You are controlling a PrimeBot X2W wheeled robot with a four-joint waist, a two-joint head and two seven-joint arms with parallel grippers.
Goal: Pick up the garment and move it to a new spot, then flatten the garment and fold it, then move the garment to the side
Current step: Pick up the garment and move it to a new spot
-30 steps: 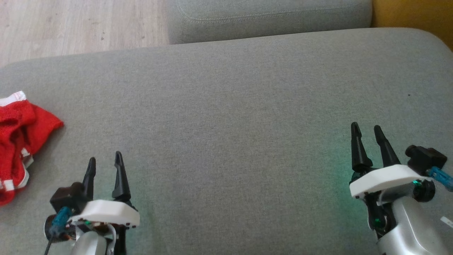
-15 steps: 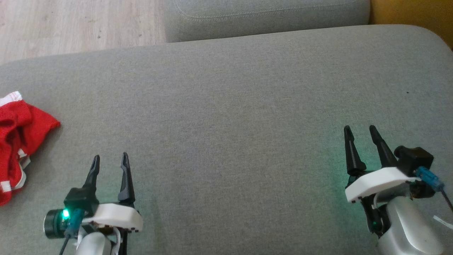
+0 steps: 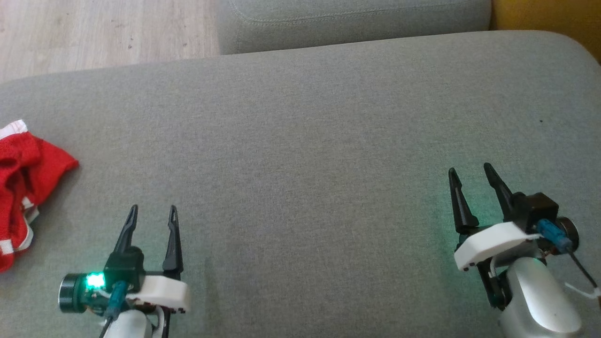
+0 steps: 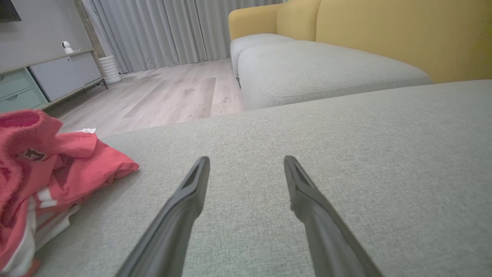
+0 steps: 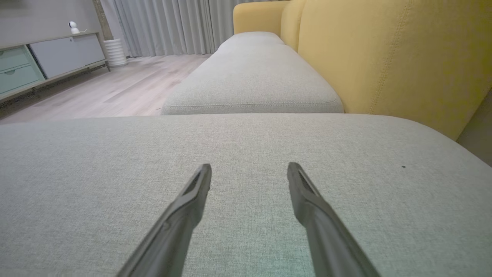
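Observation:
A crumpled red garment (image 3: 23,183) with white trim lies at the left edge of the grey sofa cushion (image 3: 305,141); the left wrist view shows the garment (image 4: 50,165) bunched at its left side. My left gripper (image 3: 154,209) hovers open over the cushion to the right of the garment, apart from it, and its dark fingers (image 4: 192,192) hold nothing. My right gripper (image 3: 469,168) stands open at the right side of the cushion, far from the garment, with bare fabric between its fingers (image 5: 307,200).
A second grey cushion (image 3: 352,21) adjoins the far edge, with wooden floor (image 3: 103,33) at the far left. A yellow sofa back (image 5: 392,57) rises on the right. A low cabinet (image 4: 42,80) and curtains (image 4: 173,30) stand across the room.
Both arms have rolled at the wrist, so the wrist cameras have swung round. The left gripper has shifted slightly right, the right gripper slightly left. The garment lies as before.

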